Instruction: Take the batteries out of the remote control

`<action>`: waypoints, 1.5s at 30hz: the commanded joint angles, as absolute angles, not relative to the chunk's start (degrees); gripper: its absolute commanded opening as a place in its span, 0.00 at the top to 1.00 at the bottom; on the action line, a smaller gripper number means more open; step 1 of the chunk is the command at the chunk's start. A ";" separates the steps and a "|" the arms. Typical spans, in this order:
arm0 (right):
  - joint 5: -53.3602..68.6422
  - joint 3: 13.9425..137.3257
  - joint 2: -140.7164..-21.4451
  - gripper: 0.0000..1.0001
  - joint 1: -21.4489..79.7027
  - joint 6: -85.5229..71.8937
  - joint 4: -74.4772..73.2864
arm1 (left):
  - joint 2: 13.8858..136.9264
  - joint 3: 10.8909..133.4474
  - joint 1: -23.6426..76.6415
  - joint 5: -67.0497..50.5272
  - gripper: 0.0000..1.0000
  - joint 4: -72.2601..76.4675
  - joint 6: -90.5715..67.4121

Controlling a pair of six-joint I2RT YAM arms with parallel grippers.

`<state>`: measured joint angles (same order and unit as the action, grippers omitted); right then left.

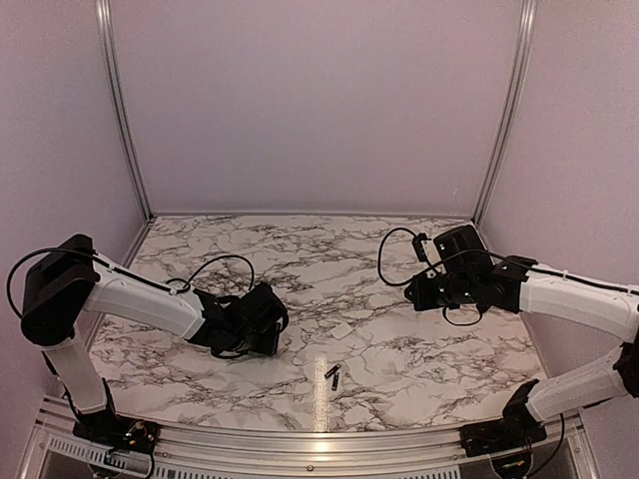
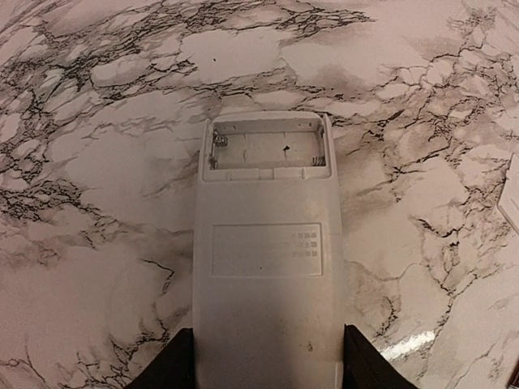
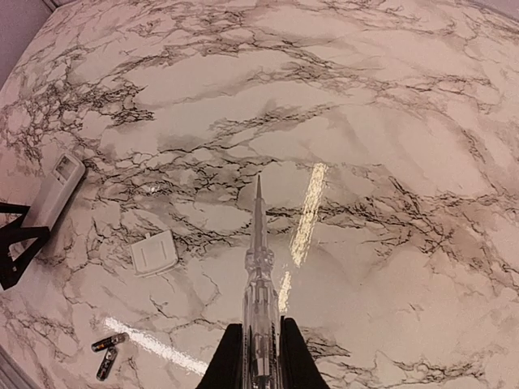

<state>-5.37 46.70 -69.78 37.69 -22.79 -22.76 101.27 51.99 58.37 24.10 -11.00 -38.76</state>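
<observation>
Progress: I saw the battery bay [image 2: 263, 152] of the remote control [image 2: 268, 267] open and bare; both batteries [image 3: 109, 354] lay close together on the table [image 3: 389, 121]; the small cover [image 3: 154, 253] lay apart from them; I judged the unloading done, with only the letting go left.
Left gripper [image 2: 268, 361]: clamped on the remote control at its lower end, bay side up.
Right gripper [image 3: 258, 356]: closed on a thin clear tool [image 3: 258, 243]; its tip pointed away from the fingers.
Position: the remote control sat in the left gripper, well apart from the right one; the batteries lay near the front edge, between the two arms.
</observation>
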 commanded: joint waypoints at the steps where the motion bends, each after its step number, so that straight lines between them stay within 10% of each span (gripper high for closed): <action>1: -5.14 46.24 -68.59 1.00 37.92 -23.33 -21.70 | 103.74 53.68 58.18 23.56 0.87 -13.94 -44.49; 8: -5.10 45.97 -68.50 1.00 37.88 -22.67 -21.82 | 104.81 53.58 58.18 22.66 0.74 -13.33 -46.04; 19: -4.11 43.83 -68.89 1.00 37.88 -22.58 -20.06 | 103.46 53.45 59.15 22.53 0.10 -11.80 -44.40; 45: -2.05 37.51 -81.66 1.00 37.88 -24.37 7.75 | 82.82 48.99 59.15 36.73 0.01 -14.20 -31.33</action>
<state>-3.66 37.71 -77.67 37.69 -24.23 0.10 86.35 51.40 58.98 33.34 -11.75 -35.77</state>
